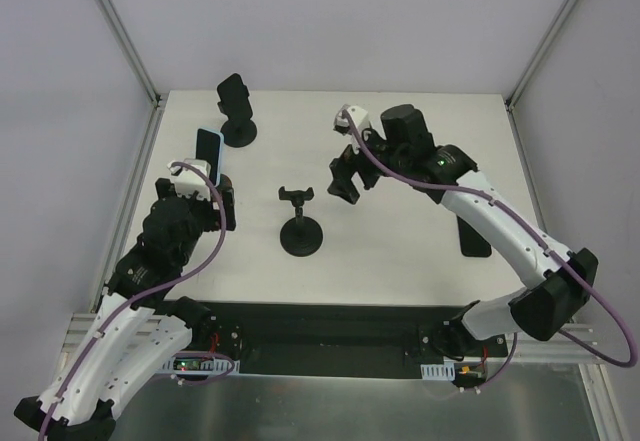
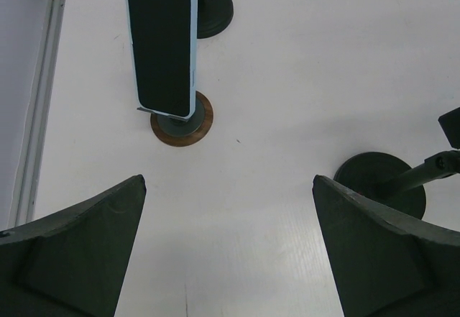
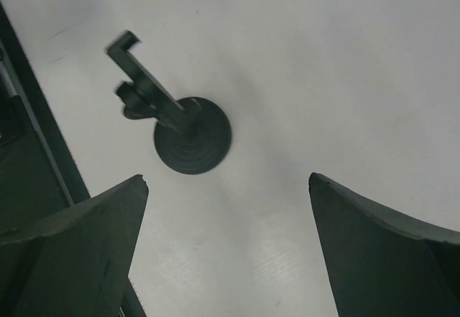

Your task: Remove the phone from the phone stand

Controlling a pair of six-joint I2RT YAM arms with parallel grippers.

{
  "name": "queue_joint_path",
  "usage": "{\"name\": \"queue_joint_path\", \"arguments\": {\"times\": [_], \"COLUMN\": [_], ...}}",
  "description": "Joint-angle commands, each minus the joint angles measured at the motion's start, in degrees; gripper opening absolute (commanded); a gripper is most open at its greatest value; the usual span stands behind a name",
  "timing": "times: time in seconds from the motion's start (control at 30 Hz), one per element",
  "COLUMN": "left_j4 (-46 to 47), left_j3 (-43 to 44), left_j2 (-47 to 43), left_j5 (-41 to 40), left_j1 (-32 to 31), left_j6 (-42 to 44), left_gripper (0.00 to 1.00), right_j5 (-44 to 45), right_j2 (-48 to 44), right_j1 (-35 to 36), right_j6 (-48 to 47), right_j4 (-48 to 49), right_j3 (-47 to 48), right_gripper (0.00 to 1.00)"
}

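Left wrist view shows the phone (image 2: 162, 44), in a pale blue case with its screen dark, leaning upright in the phone stand (image 2: 182, 124), whose round base is ringed in brown, on the left part of the table (image 2: 287, 80). The left gripper (image 2: 228, 187) is spread wide and holds nothing. It sits short of the phone and is aimed a little to its right. The right gripper (image 3: 228, 180) is likewise spread and bare, hanging to the right of an empty stand (image 3: 188, 143) mid-table. The main risk is probably the stand: its base is small, so a sideways pull, or a finger nudging the phone before closing, could tip both over. The lower lip may catch the phone unless it is lifted first. No brand, label or writing is readable.
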Motion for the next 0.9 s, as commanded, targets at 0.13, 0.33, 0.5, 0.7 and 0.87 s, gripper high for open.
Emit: {"name": "queue_joint_path", "arguments": {"times": [0.13, 0.33, 0.5, 0.7, 0.87], "left_j4": [3.3, 3.5, 3.8, 3.8, 3.9], "left_j3": [-1.1, -1.4, -1.6, -1.5, -1.6], "left_j2": [0.8, 1.5, 1.6, 2.2, 2.3], "left_j5": [-1.8, -1.8, -1.6, -0.8, -0.6], "left_j1": [0.8, 1.1, 1.3, 1.5, 1.6], "left_j6": [0.8, 0.8, 0.8, 0.8, 2.0], "left_gripper": [0.99, 0.99, 0.99, 0.99, 0.99], "right_j5": [-8.6, -9.3, -8.9, -8.5, -6.6], "right_j2": [8.3, 14.5, 19.1, 23.1, 25.2], "right_j1": [8.1, 11.3, 12.5, 13.2, 13.3], "right_j6": [-5.0, -7.1, -7.6, -8.2, -8.9], "right_j4": [-3.9, -6.4, -7.2, -8.4, -9.5], "right_j3": [11.9, 18.0, 20.4, 23.4, 24.7], "right_gripper": [0.96, 0.96, 0.96, 0.97, 0.85]}}
